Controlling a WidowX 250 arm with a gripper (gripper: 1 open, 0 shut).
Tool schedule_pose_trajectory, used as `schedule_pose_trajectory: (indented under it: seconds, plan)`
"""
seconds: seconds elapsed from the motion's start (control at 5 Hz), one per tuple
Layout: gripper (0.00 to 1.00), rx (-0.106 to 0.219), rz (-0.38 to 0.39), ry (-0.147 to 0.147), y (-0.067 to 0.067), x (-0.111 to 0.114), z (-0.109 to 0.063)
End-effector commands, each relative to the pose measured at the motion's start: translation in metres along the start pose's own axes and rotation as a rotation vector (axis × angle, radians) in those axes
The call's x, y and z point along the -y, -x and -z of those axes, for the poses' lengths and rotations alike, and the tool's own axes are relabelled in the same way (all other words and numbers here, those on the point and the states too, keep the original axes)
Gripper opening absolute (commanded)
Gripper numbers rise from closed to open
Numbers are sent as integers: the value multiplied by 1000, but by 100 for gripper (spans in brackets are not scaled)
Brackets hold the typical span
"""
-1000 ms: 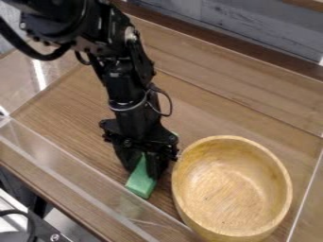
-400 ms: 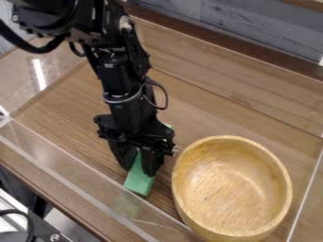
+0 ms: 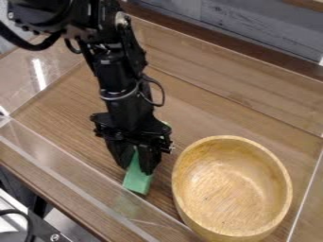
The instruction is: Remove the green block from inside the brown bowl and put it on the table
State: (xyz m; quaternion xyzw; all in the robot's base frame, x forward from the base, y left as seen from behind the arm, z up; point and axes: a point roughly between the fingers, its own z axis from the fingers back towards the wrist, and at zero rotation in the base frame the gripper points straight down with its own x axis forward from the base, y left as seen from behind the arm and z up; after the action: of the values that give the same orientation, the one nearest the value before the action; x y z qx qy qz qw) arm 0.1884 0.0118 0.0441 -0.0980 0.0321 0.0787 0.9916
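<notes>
The green block [image 3: 136,180] stands tilted on the table [image 3: 214,90], just left of the brown bowl [image 3: 233,186], its lower end on the wood near the front acrylic wall. My gripper [image 3: 139,164] points almost straight down and is shut on the block's upper end, its black fingers [image 3: 124,156] on either side. The bowl holds nothing and sits at the front right, a small gap from the block.
A low clear acrylic wall [image 3: 76,189] runs along the front edge right beside the block. Another clear wall [image 3: 25,80] borders the left side. My black arm [image 3: 108,57] with cables rises to the upper left. Bare wood lies behind the bowl.
The arm and gripper have shifted slightly left with the green block, which stays gripped and resting near the front wall. The bowl has not moved.
</notes>
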Motion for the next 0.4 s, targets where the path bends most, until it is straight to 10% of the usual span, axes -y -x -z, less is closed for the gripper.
schedule_pose_trajectory:
  seconds: [0.0,0.2]
  plan:
    - [0,39,3,2,-6,-2,-11]
    - [0,37,0,5,-6,-3,-14]
